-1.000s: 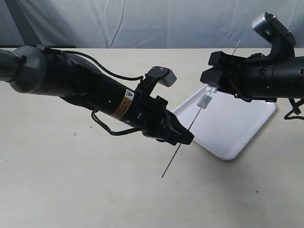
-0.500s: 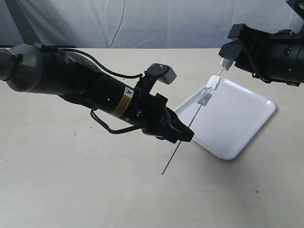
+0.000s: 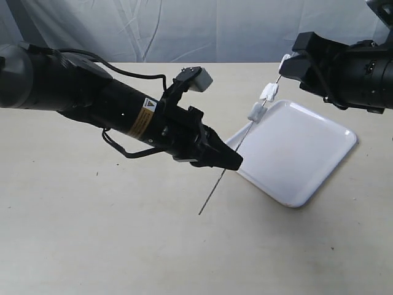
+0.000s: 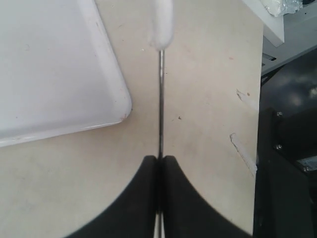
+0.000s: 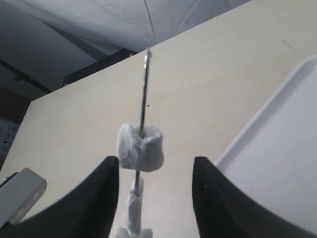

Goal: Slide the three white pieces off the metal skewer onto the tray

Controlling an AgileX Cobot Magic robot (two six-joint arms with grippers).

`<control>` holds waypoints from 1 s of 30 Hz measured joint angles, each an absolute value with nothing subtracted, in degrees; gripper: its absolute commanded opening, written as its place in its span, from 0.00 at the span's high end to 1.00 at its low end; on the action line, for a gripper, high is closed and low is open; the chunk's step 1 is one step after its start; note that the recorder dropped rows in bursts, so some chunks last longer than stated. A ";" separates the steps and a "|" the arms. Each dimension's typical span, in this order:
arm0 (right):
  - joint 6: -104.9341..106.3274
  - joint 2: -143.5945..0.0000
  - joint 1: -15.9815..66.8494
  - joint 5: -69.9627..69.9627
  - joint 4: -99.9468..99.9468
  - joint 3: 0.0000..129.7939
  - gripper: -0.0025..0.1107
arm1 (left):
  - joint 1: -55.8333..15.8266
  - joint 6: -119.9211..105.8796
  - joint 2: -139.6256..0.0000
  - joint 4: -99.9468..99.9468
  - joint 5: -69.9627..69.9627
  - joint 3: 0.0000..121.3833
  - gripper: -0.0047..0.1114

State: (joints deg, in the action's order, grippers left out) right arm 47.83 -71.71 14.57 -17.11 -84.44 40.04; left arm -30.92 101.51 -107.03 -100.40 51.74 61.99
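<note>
A small yellow-and-white label (image 3: 143,118) bearing a black warning triangle stood on the black casing of the left arm (image 3: 92,98), near its wrist, and the print beside the triangle was too small to be read

The table (image 3: 92,233) is seen obliquely from above by the exterior view; skewer (image 3: 212,193) and tray (image 3: 295,153) are shared, close up, by both wrist views.

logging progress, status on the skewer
Left gripper shut on metal skewer. Right gripper open, fingers straddling top piece. Three white pieces threaded, none on tray.
</note>
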 measured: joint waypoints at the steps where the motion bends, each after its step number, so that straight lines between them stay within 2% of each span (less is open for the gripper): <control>1: 47.83 -71.71 14.57 -17.23 -84.44 40.04 0.58 | -30.92 101.51 -107.03 -100.40 51.83 61.99 0.96; 12: 47.62 -71.71 14.57 -17.43 -86.13 40.47 0.59 | -31.17 101.51 -107.03 -100.40 49.96 61.88 0.96; 17: 47.60 -71.71 14.57 -18.15 -86.52 41.80 0.69 | -32.86 101.08 -107.03 -100.40 47.54 61.44 0.96; 22: 47.60 -71.71 14.57 -18.29 -85.95 41.92 0.63 | -33.50 100.69 -107.03 -100.40 46.85 61.44 0.96; 30: 47.60 -71.71 14.57 -18.29 -85.08 41.92 0.63 | -33.50 100.57 -107.03 -100.40 46.12 61.44 0.96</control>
